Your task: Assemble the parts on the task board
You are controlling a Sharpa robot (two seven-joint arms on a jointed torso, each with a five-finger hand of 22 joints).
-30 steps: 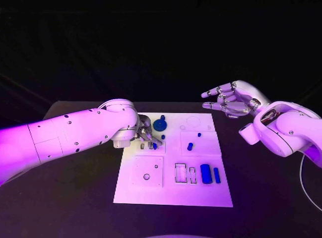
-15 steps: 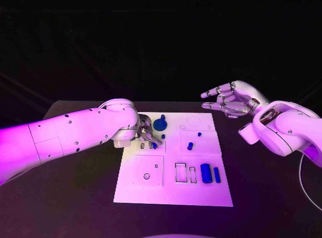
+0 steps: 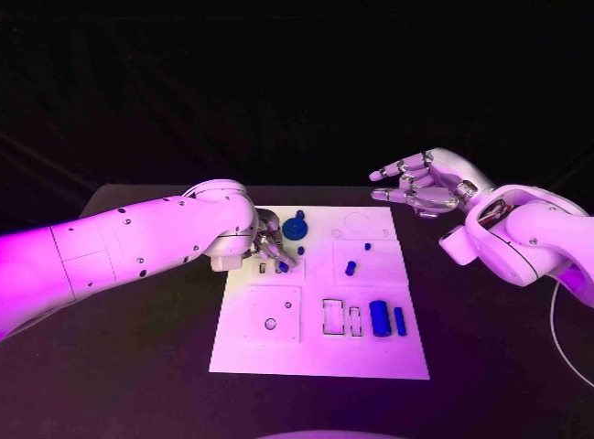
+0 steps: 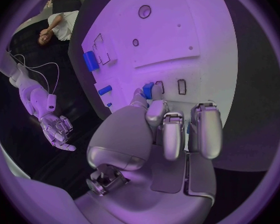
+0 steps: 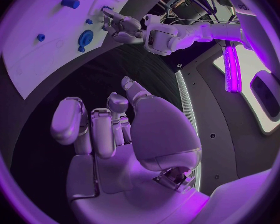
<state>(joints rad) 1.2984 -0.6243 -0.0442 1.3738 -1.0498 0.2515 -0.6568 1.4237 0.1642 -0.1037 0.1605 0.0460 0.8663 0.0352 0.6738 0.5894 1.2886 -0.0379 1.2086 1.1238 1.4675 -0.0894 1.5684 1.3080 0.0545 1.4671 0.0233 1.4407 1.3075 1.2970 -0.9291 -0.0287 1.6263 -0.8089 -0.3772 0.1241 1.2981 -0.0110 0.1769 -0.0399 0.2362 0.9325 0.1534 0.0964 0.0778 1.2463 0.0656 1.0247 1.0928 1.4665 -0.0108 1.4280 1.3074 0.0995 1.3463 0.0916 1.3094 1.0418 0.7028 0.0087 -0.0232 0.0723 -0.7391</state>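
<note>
Your left hand (image 3: 268,245) sits low over the task board's (image 3: 320,352) far left corner, its fingers (image 4: 166,129) seemingly pinching a small blue part (image 4: 148,89), though that grip is hard to confirm. Your right hand (image 3: 426,183) hovers beyond the board above the worktop (image 3: 138,366), fingers spread, grasping nothing.

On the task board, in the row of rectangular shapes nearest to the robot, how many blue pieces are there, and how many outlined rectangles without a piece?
Blue pieces: 2 (wide blue bar, narrow blue bar)
Outlined rectangles with no blue piece: 2 (wide outline, narrow outline)
Total: 4
</note>
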